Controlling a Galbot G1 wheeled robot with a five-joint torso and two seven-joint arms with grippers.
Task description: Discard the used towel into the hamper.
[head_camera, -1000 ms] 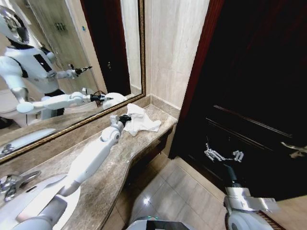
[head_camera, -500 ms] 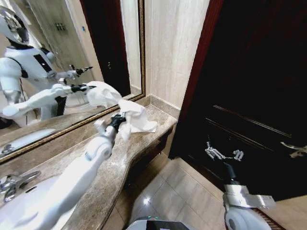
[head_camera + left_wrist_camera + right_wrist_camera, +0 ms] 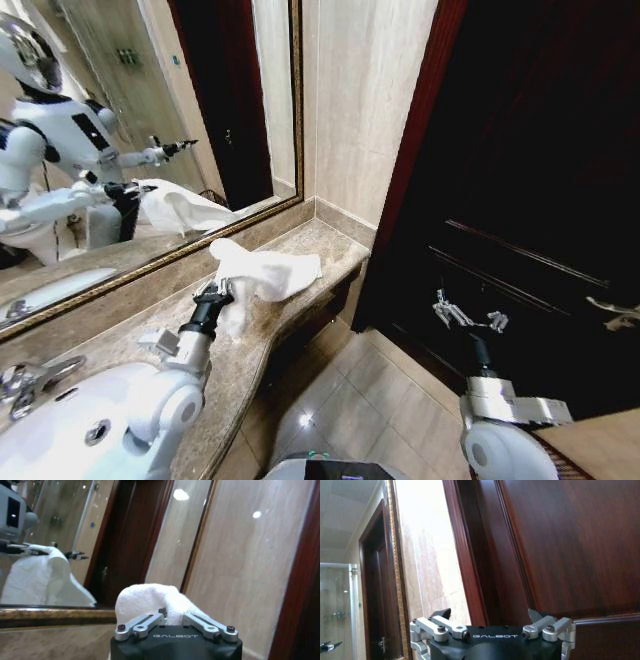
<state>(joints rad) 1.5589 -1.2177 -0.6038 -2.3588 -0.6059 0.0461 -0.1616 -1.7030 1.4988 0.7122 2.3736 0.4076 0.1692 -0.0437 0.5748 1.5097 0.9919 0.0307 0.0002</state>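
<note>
Your left claw (image 3: 222, 291) is clamped on a bunched fold of the white towel (image 3: 262, 272), whose peak rises just above the fingers while the rest trails away from the claw along the marble tabletop (image 3: 325, 245), its long axis running toward the far corner. Judged soft, light and limp, it will sag and drape, so hold a thick gathered bunch near its middle. Your right claw (image 3: 466, 317) hangs spread and empty before the dark door (image 3: 540, 180).
</note>
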